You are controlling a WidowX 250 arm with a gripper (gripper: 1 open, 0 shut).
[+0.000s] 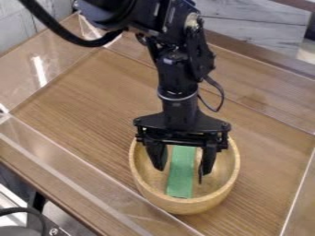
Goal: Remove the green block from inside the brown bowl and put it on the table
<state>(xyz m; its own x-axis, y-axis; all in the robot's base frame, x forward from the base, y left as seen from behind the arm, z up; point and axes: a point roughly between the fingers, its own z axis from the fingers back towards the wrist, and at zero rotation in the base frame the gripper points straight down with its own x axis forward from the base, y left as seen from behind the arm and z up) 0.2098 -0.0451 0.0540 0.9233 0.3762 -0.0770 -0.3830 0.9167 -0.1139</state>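
A: Currently, the camera view, the only one supplied, shows the black arm [172, 55] reaching down from the upper left, its gripper [182, 166] pointing straight down into the brown bowl [150, 187].

B: State of the claw?

A: The jaws stand wide apart. One finger [151, 154] is at the left of the green block [182, 177], the other at the right. Neither finger visibly presses on the block, so nothing is gripped.

B: Location of the block?

A: The green block lies inside the bowl, between the two fingers. Its long axis runs from the far side of the bowl toward the near rim, and its near end lies close to the near inner wall. The upper end is partly hidden by the gripper body.

B: And the bowl?

A: The bowl rests on the table [87, 101], near the front middle of the wood-grain surface. A clear acrylic wall [55, 184] passes just beside its near left side.
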